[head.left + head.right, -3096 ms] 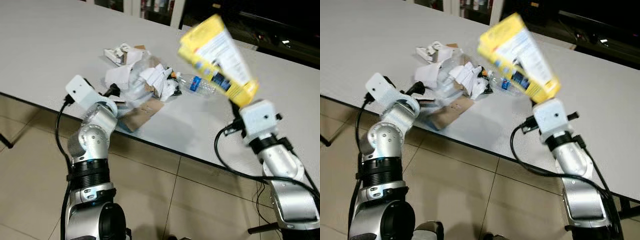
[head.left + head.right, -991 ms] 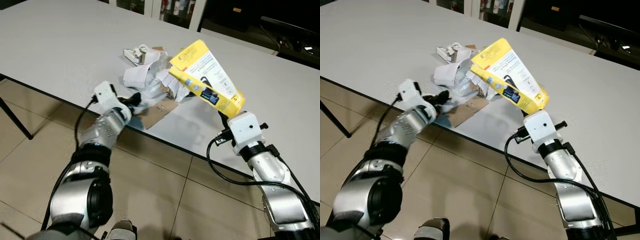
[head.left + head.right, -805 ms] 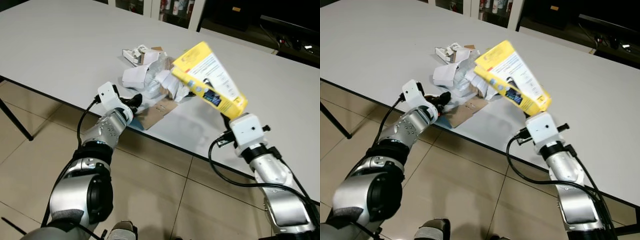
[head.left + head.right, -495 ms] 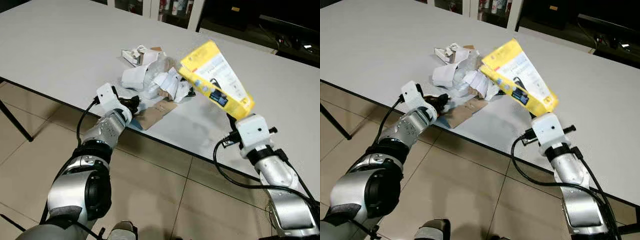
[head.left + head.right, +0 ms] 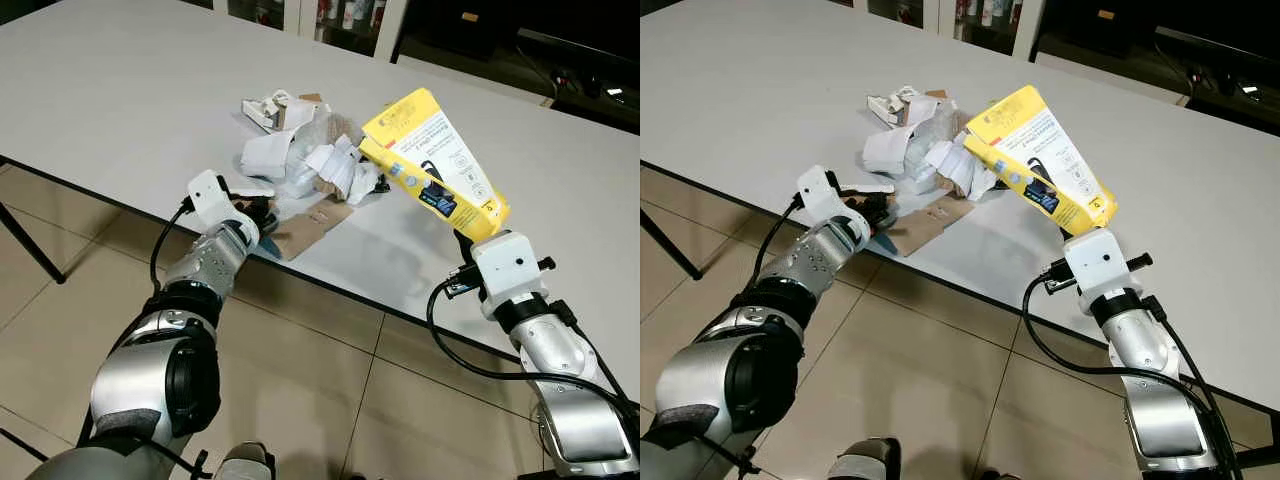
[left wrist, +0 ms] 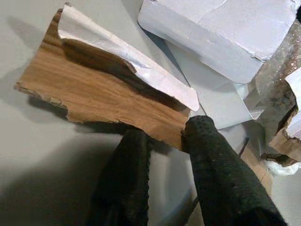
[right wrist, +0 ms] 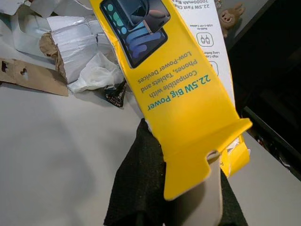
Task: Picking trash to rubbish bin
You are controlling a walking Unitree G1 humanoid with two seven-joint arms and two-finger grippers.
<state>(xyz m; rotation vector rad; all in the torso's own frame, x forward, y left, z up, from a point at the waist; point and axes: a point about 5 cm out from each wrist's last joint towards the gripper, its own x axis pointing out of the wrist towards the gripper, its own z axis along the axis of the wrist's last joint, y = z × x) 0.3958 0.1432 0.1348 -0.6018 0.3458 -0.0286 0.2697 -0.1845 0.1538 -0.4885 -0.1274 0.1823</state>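
- Left eye view shows a white desk (image 5: pixel 120 90) with a pile of trash (image 5: pixel 300 165) near its front edge: crumpled white paper, torn packaging and a flat piece of brown cardboard (image 5: pixel 305 225).
- The left gripper (image 5: pixel 262 207) is low at the desk edge, just beside the pile.
- In the left wrist view its two black fingers (image 6: pixel 214 174) are apart, and the torn edge of the brown cardboard (image 6: pixel 103 94) lies between their tips. I cannot tell whether they press it, so the fingers look released.
- A white folded carton (image 6: pixel 225 33) and clear plastic wrap (image 6: pixel 282 66) lie behind this cardboard.
- The right gripper (image 5: pixel 1072 232) is raised above the desk, to the right of the pile.
- Its fingers are clenched on the lower end of a yellow box (image 5: pixel 1040 170), which is tilted, with the top end leaning over the pile.
- In the right wrist view the yellow box (image 7: pixel 174 84) has printed text and a picture of a phone; one black finger (image 7: pixel 141 183) lies against its underside.
- Beige floor tiles (image 5: pixel 60 300) are under the desk.
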